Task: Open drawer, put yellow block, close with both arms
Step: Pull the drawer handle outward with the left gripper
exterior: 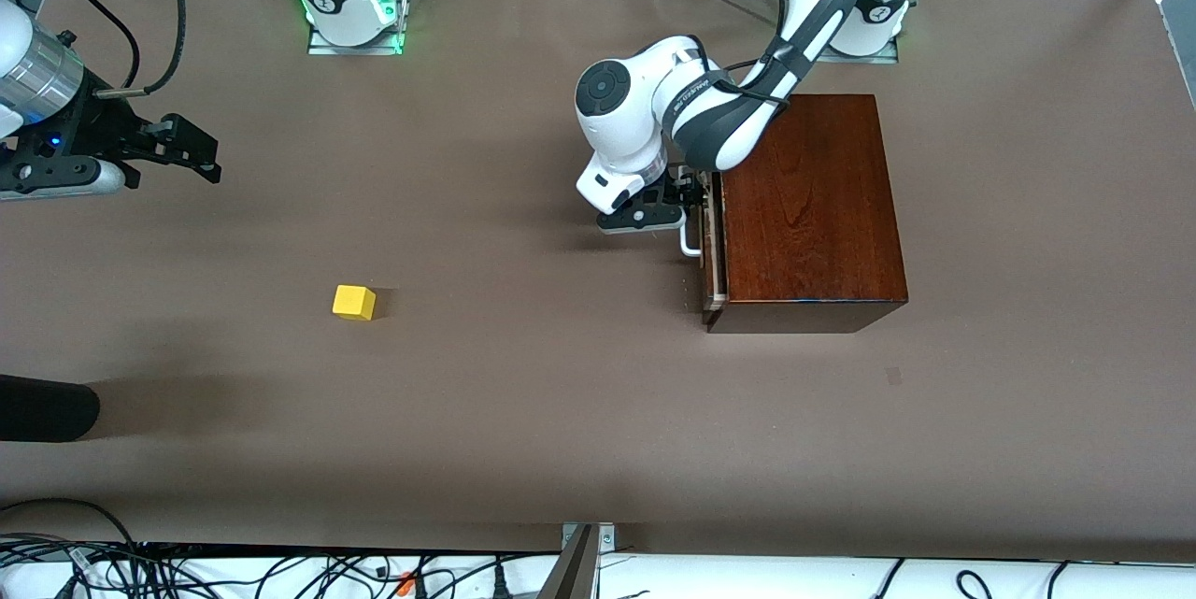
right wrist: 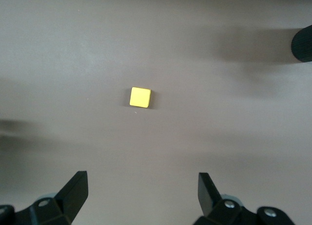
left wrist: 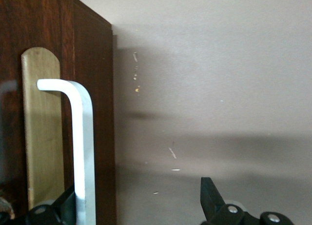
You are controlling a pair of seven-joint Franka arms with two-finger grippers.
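The mahogany box (exterior: 811,206) stands toward the left arm's end of the table. Its drawer (exterior: 712,244) faces the right arm's end, and a thin pale strip shows along the front. My left gripper (exterior: 675,199) is low in front of the drawer, open, with the white handle (left wrist: 83,152) inside the jaws, close against one finger (left wrist: 61,208) and well apart from the other. The yellow block (exterior: 354,302) lies on the bare table toward the right arm's end. My right gripper (exterior: 182,150) hangs open and empty in the air, and its wrist view looks down on the yellow block (right wrist: 140,97).
A black rounded object (exterior: 47,407) pokes in at the table's edge at the right arm's end, nearer the front camera than the block. Cables (exterior: 280,571) run along the table's near edge. Brown table (exterior: 523,393) stretches between the block and the box.
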